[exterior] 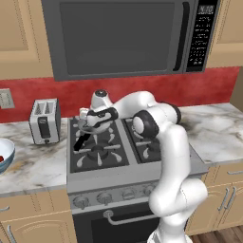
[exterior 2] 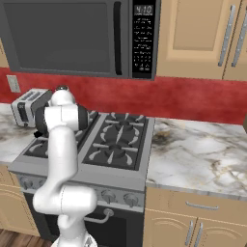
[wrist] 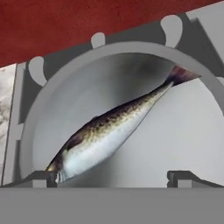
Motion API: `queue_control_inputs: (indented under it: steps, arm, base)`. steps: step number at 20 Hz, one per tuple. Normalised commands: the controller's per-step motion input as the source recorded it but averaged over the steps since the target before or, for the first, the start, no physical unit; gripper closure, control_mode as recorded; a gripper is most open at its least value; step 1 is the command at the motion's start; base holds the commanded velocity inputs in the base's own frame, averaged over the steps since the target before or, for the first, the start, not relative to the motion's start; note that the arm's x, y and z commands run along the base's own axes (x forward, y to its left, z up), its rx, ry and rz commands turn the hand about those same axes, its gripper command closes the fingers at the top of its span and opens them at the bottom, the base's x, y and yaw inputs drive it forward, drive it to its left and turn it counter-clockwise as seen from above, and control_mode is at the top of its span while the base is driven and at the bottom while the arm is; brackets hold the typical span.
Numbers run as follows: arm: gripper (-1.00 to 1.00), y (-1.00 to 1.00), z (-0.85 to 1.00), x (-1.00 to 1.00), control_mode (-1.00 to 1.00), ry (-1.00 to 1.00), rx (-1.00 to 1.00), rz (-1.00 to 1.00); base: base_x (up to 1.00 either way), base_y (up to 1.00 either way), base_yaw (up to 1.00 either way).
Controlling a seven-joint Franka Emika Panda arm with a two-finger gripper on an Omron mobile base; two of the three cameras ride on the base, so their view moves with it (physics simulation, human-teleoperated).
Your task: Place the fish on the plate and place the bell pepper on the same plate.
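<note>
A slender dark grey fish (wrist: 109, 131) with a pale belly lies slantwise in the grey frying pan (wrist: 48, 105), its tail toward the far rim. My gripper (wrist: 113, 178) hangs open right over it, one fingertip on each side of the fish and nothing between them. In the left base view the gripper (exterior: 87, 127) points down over the pan on the stove's back left burner, and the pan's black handle (exterior: 79, 141) sticks out toward the front. The plate is out of view. A bit of red (exterior: 1, 159) lies in the bowl at the left edge; I cannot tell whether it is the bell pepper.
A blue-tinted bowl (exterior: 5, 151) sits on the marble counter at the far left. A silver toaster (exterior: 45, 121) stands between the bowl and the stove (exterior: 99, 156). A microwave (exterior: 123, 35) hangs above the stove. Marble counter (exterior 2: 198, 154) stretches right of it.
</note>
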Motion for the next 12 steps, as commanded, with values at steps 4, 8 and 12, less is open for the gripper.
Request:
queue_control_inputs:
  steps: [4, 8, 12]
  arm:
    - [-1.00, 0.05, -0.19, 0.18, -1.00, 0.00, 0.00, -0.04]
    - [-1.00, 0.03, -0.16, 0.21, -1.00, 0.00, 0.00, -0.05]
    - [-1.00, 0.04, -0.08, 0.25, -1.00, 0.00, 0.00, -0.06]
  base:
    - [0.00, 0.00, 0.00]
    - [0.00, 0.00, 0.00]
    - [0.00, 0.00, 0.00]
